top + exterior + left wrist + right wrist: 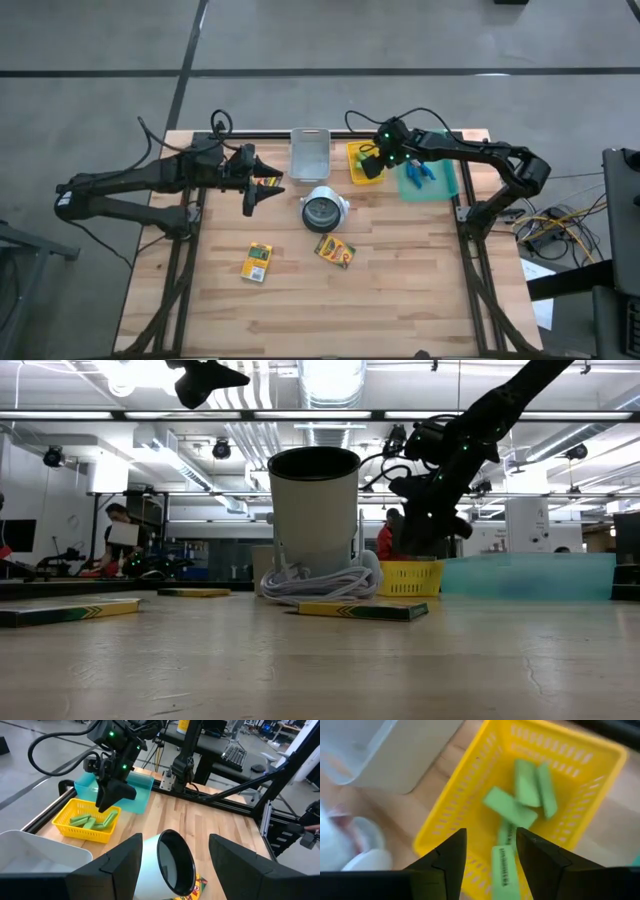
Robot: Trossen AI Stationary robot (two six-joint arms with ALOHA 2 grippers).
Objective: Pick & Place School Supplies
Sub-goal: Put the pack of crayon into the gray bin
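My right gripper [372, 168] hangs open over the yellow basket [355, 150], pointing steeply down. Several light-green sticks [527, 785] lie in the basket. One more stick [503, 870] shows between the fingers, well apart from one finger and close to the other. Three yellow-and-green crayon boxes lie flat on the table: one [257, 262] near the front, one [335, 250] below the cup, one [268, 182] beside my left gripper [250, 198]. That gripper waits open at the left with nothing between its fingers. Blue-handled scissors [418, 172] lie in the teal tray [442, 186]. My right gripper does not pinch the green stick [503, 870]: a wide gap separates it from one finger. Whether the stick touches the other finger [540, 870], I cannot tell.
A white cup [323, 208] with a dark inside stands mid-table, a white cord [315, 582] coiled at its base. A clear white tray [310, 150] sits at the far edge, left of the basket. The table's near half is bare wood apart from two crayon boxes.
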